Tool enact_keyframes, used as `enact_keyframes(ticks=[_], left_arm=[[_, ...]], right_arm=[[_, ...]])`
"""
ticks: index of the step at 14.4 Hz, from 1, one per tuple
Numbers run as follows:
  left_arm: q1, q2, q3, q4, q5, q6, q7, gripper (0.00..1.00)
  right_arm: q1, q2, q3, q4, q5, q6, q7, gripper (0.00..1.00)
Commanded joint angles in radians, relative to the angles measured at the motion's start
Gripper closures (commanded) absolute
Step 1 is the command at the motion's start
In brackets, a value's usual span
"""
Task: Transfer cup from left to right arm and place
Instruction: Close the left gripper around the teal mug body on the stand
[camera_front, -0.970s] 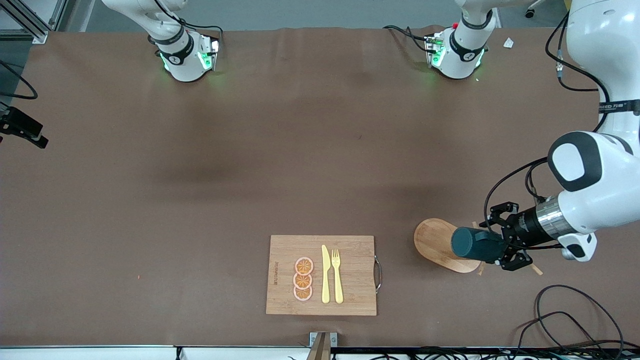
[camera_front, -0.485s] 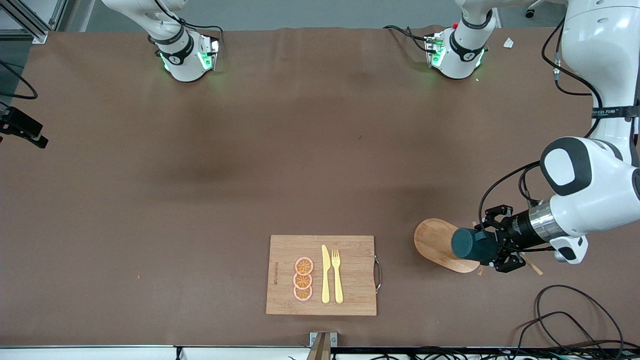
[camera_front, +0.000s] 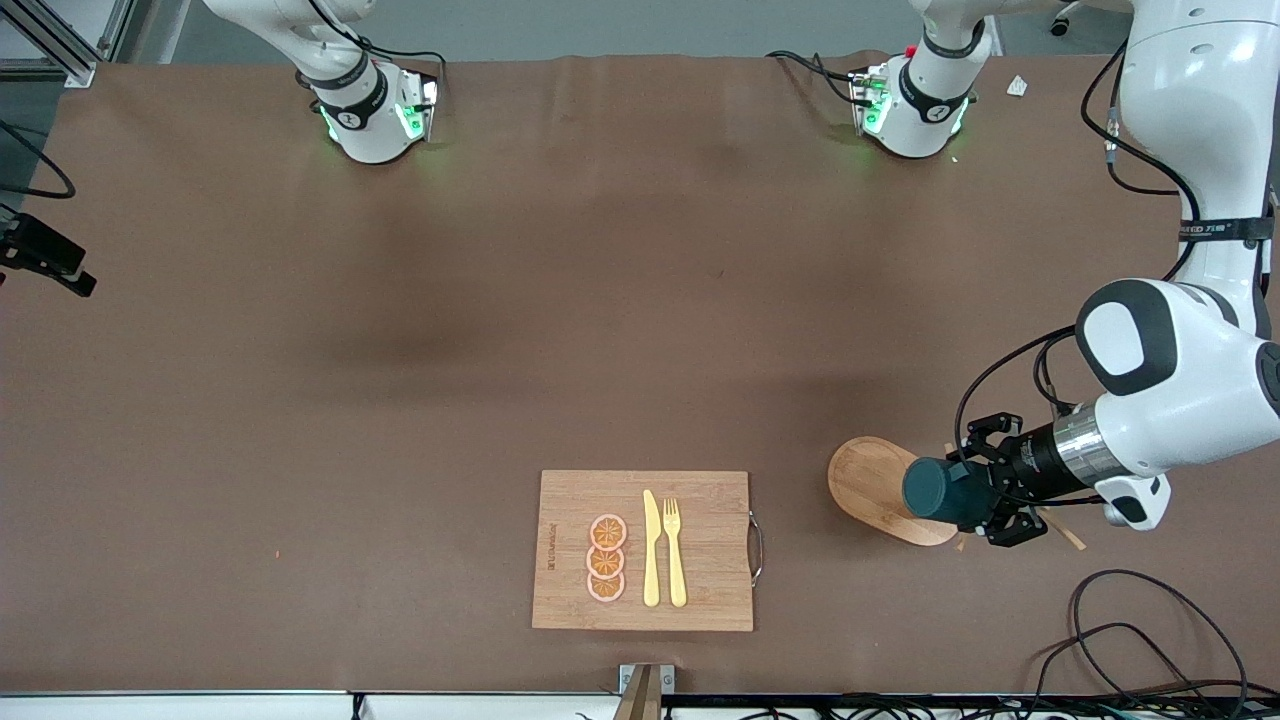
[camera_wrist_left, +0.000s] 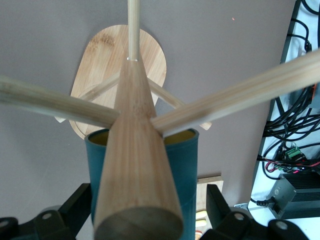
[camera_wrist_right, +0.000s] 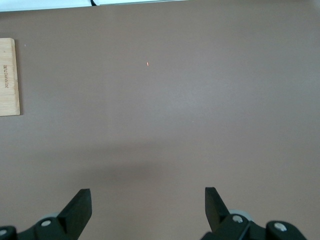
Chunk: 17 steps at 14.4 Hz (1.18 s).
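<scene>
The left claw (camera_front: 985, 497) is closing on the cup (camera_front: 940, 489) on its side over the mug-tree stand (camera_front: 868, 484) — lifting step. Next — carry it toward the spread, waiting right claw (camera_wrist_right: 148, 210).

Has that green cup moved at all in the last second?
Barely. The cup, not yet gripped by the left gripper, stays over the oval wooden base, only edging slightly toward the left arm.
</scene>
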Motion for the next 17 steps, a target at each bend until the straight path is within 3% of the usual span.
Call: enact_keyframes(ticks=[1,4,8,13,17], left_arm=[[-0.004,0.004,-0.002,0.004,0.001,0.014,0.007,0.12],[-0.004,0.010,-0.004,0.002,0.001,0.014,0.005,0.17],[-0.004,0.010,-0.004,0.004,0.001,0.014,0.007,0.31],[-0.003,-0.030,-0.013,0.018,0.001,0.003,-0.004,0.32],[-0.032,-0.079,-0.064,0.016,0.026,-0.035,-0.013,0.32]], right_arm=[[-0.012,-0.026,0.009,-0.026,-0.014,0.002,-0.010,0.00],[-0.012,-0.026,0.009,-0.026,-0.014,0.002,-0.010,0.00],[-0.012,-0.026,0.009,-0.026,-0.014,0.000,-0.010,0.00],[-0.012,-0.026,0.009,-0.026,-0.014,0.002,-0.010,0.00],[-0.012,-0.026,0.009,-0.026,-0.014,0.002,-0.010,0.00]])
